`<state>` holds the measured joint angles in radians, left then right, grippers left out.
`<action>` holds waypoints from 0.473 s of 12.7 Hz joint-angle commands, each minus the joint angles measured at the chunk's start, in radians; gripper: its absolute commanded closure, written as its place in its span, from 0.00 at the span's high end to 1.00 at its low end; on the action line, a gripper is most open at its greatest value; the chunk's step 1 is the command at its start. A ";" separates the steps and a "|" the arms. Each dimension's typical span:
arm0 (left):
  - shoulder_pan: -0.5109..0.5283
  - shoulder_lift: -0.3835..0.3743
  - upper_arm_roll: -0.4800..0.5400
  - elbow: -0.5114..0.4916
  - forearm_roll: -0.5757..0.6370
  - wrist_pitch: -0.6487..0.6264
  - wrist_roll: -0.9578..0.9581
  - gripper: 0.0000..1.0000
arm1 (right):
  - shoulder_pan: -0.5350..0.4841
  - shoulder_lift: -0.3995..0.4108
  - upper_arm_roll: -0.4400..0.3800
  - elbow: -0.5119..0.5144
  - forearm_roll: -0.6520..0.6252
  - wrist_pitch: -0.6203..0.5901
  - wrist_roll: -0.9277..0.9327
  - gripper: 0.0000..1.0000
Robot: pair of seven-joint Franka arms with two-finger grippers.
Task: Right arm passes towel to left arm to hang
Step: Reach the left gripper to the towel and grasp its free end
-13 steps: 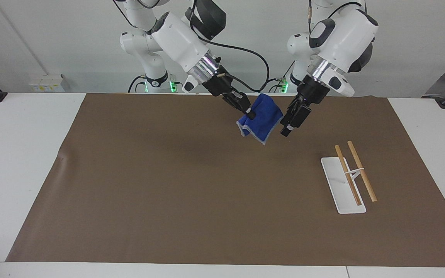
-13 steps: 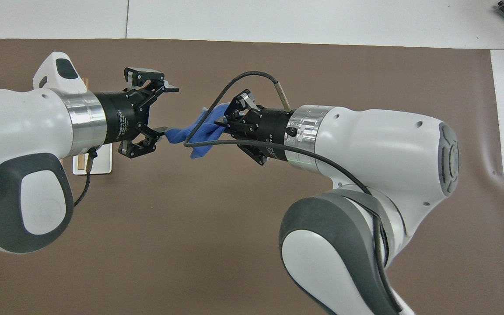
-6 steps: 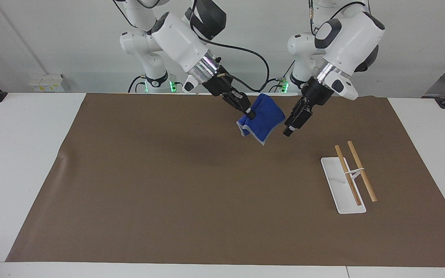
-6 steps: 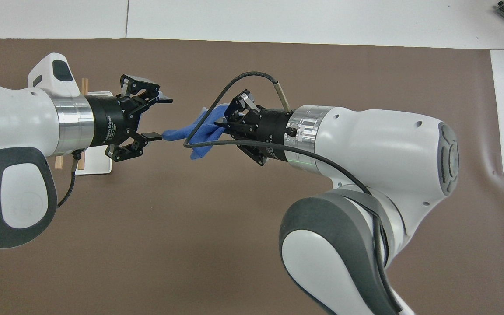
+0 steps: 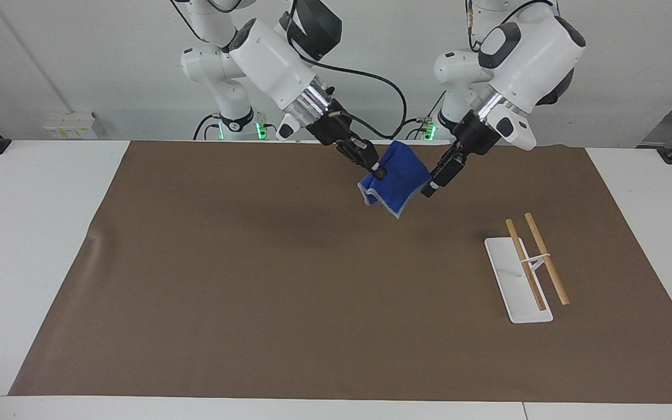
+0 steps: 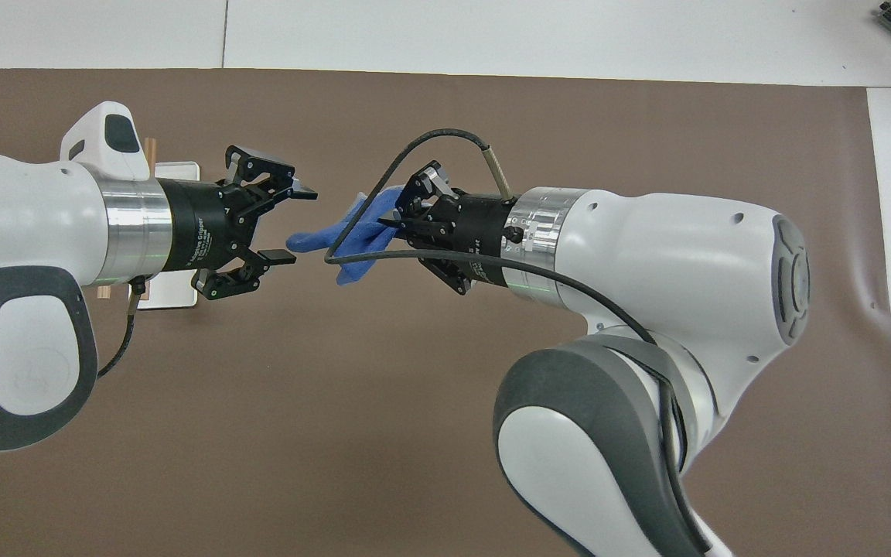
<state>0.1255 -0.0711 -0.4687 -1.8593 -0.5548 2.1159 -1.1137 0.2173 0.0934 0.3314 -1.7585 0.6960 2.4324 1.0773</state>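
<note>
Hanging mid-air at upper centre of the frame, the limp, light towel (image 5: 397, 177) droops from the clenched right end effector (image 5: 378, 172); the left end effector (image 5: 429, 188), spread wide beside it, should pinch the free corner.

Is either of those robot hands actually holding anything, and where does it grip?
The right end effector pinches the blue towel near one edge, above the mat. The left end effector is open, holding nothing.
</note>
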 commanded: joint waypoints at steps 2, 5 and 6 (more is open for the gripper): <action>0.019 -0.029 -0.024 -0.003 -0.030 -0.050 0.023 0.69 | -0.006 0.003 0.005 0.011 0.013 -0.018 -0.023 0.00; 0.022 -0.029 -0.024 -0.003 -0.031 -0.042 0.025 0.50 | -0.006 0.002 0.005 0.011 0.013 -0.021 -0.023 0.00; 0.023 -0.029 -0.024 -0.004 -0.030 -0.039 0.028 0.39 | -0.006 0.002 0.005 0.011 0.013 -0.021 -0.023 0.00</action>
<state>0.1259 -0.0821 -0.4844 -1.8592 -0.5575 2.0927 -1.1124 0.2173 0.0934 0.3314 -1.7585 0.6960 2.4318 1.0772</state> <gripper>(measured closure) 0.396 0.921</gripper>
